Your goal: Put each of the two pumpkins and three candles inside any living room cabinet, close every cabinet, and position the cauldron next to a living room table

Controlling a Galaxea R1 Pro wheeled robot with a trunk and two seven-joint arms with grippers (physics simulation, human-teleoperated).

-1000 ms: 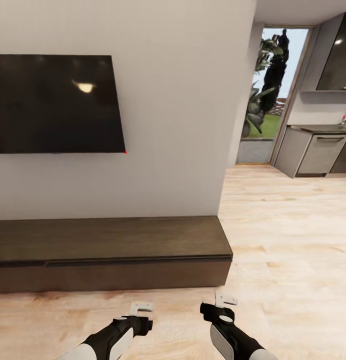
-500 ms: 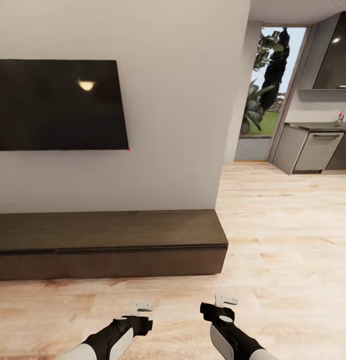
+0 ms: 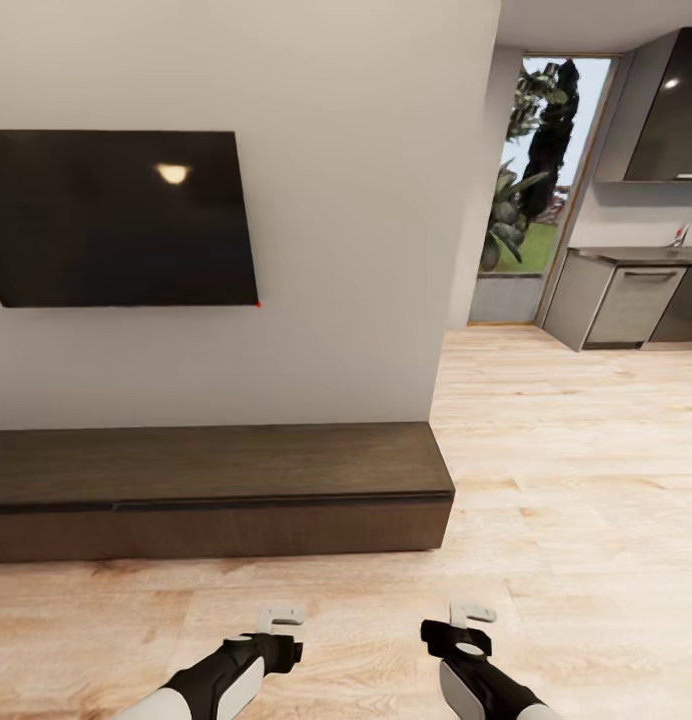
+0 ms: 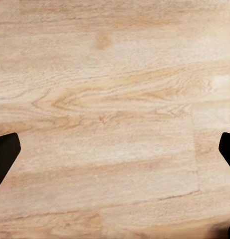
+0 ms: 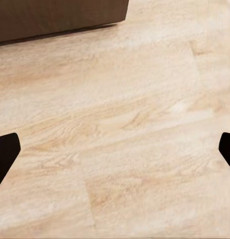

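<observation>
A: How are the two hands?

B: The left hand [image 3: 282,614] hangs low over the pale wooden plank floor [image 3: 546,480], its fingers released and holding nothing. In the left wrist view the two dark fingertips [image 4: 5,154] stand far apart at the edges, with only floor boards [image 4: 115,119] between them. The right hand [image 3: 471,612] is beside it, also low over the floor, also spread wide and without any object. In the right wrist view one dark fingertip [image 5: 5,152] is at each side.

A: And where is the cabinet?

B: The long low dark brown wooden cabinet [image 3: 216,490] stands in front of both hands, against the plain white wall [image 3: 366,250]. Its flat fronts look closed and its top is bare. Its corner [image 5: 60,17] shows in the right wrist view, near the right hand but not touching it.

A: What is around it?

B: Above the cabinet a flat black TV screen [image 3: 121,220] hangs on the wall. To the right, farther away, there are grey kitchen units [image 3: 626,300] and a tall glass door with green plants behind it [image 3: 546,180].
</observation>
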